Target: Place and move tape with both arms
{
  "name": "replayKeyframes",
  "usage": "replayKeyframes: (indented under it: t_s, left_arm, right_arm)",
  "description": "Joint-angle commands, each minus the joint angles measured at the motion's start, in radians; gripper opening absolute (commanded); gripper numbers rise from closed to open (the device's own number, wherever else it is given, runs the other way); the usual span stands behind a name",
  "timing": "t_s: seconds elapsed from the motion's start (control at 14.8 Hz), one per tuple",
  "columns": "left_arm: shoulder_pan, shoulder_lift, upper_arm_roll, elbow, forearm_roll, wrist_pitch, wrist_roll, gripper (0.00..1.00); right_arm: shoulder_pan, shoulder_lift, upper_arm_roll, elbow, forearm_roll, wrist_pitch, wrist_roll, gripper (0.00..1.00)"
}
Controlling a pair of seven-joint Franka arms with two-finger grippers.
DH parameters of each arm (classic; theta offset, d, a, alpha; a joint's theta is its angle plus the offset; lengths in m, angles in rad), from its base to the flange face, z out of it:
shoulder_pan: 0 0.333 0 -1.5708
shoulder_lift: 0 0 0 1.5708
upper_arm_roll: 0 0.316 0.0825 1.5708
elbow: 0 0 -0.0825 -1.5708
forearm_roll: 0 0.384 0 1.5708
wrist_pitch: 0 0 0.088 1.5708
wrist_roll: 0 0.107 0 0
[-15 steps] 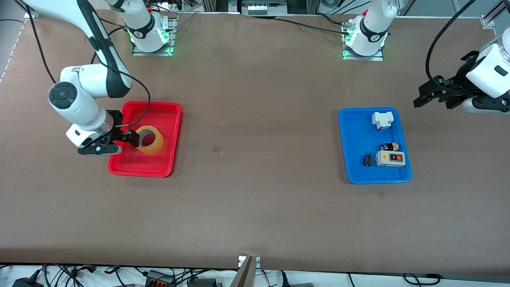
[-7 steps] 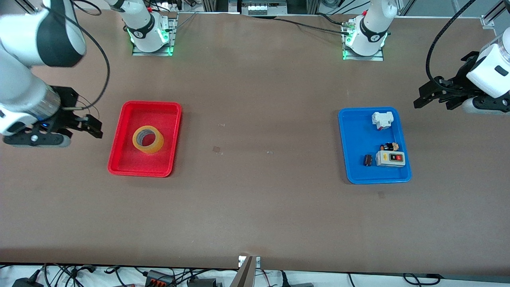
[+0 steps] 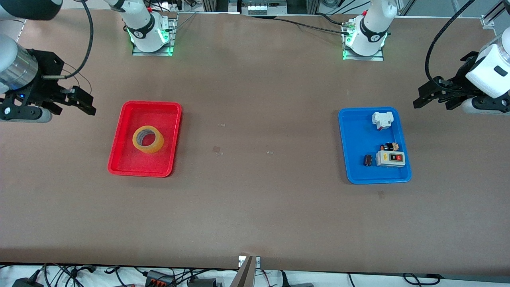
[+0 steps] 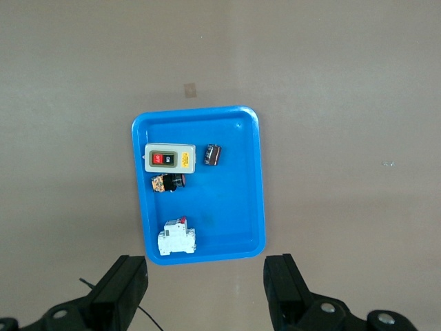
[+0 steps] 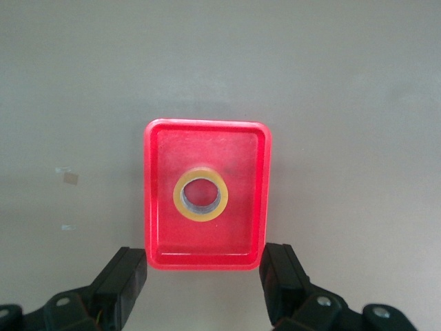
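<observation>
Brown desk, cables along the edge nearest the front camera, two arm bases at the top of the front view

Red tray toward the right arm's end of desk, tape lying flat inside it, hole up, roughly mid-tray, touching nothing else; same in right wrist view: tape centred in red tray

Right pincer up in the air over bare desk just off the red tray's outer side, fingers spread wide, holding nothing; fingers visible apart in right wrist view

Blue tray toward the left arm's end, holding white breaker, grey switch box with red and black buttons, small dark part, another small part just beside the switch box

Left pincer waiting in the air over bare desk off the blue tray's outer side, spread open, empty; fingers wide apart in left wrist view, blue tray below
</observation>
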Motion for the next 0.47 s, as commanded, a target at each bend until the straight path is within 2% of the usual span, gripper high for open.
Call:
replayKeyframes:
  t_s: [0.0,0.41]
  left_arm:
    - [-0.007,0.001,0.005,0.004,-0.007,0.002,0.017,1.00]
    - [-0.007,-0.002,-0.024,-0.006,0.027,0.002,0.017,1.00]
  right_arm:
    - [-0.004,-0.047,-0.001,0.010,0.017,-0.072,0.020,0.98]
    - [-0.029,-0.150,-0.018,-0.087,0.017,-0.087,-0.006,0.99]
